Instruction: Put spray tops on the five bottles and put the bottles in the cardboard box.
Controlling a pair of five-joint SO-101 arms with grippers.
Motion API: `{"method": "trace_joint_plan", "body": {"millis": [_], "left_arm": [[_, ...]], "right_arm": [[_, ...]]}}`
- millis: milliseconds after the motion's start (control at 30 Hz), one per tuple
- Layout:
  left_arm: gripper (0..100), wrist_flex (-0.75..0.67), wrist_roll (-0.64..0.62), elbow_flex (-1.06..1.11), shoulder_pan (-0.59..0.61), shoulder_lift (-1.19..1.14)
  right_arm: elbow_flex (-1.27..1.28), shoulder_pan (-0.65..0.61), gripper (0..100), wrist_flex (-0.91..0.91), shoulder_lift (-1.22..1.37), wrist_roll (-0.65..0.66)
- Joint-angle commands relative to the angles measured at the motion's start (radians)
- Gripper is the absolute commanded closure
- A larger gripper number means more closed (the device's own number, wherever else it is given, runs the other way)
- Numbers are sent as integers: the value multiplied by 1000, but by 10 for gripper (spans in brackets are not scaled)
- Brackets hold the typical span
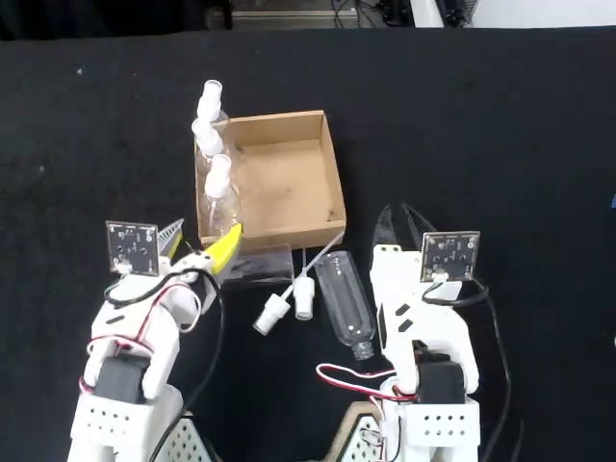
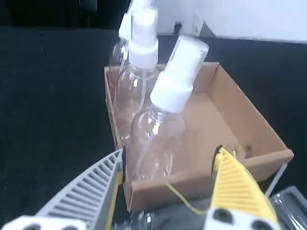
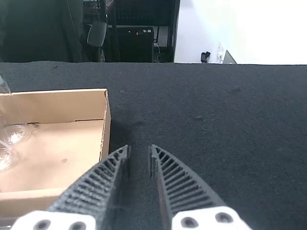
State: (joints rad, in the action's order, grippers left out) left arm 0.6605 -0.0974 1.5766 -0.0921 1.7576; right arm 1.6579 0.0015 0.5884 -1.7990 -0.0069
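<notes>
The cardboard box lies at mid-table. Three clear bottles with white spray tops stand inside it along one wall; the nearest bottle shows close in the left wrist view. My left gripper is open just outside the box's near corner, its grey and yellow fingers wide on either side of that bottle's line. An uncapped bottle lies in front of the box, another clear bottle lies against the box's front wall, and two loose spray tops lie between them. My right gripper holds nothing, its fingers a narrow gap apart.
Black cloth covers the table. The box is beside my right gripper, with open cloth on its other side and beyond. Red and white cables run near the arm bases at the front edge.
</notes>
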Motion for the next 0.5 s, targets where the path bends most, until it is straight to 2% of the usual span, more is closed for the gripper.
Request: {"method": "trace_joint_plan", "body": {"millis": [0, 233, 333, 467], "left_arm": [[726, 140, -8, -30, 8, 63], [726, 295, -9, -174, 22, 63], [726, 313, -9, -223, 68, 63], [723, 413, -2, -232, 159, 63]], "right_arm": [[-4, 23, 949, -35, -47, 12], [-2, 21, 949, -35, -47, 12], [-2, 21, 949, -35, -47, 12], [-2, 21, 949, -35, -47, 12]]}}
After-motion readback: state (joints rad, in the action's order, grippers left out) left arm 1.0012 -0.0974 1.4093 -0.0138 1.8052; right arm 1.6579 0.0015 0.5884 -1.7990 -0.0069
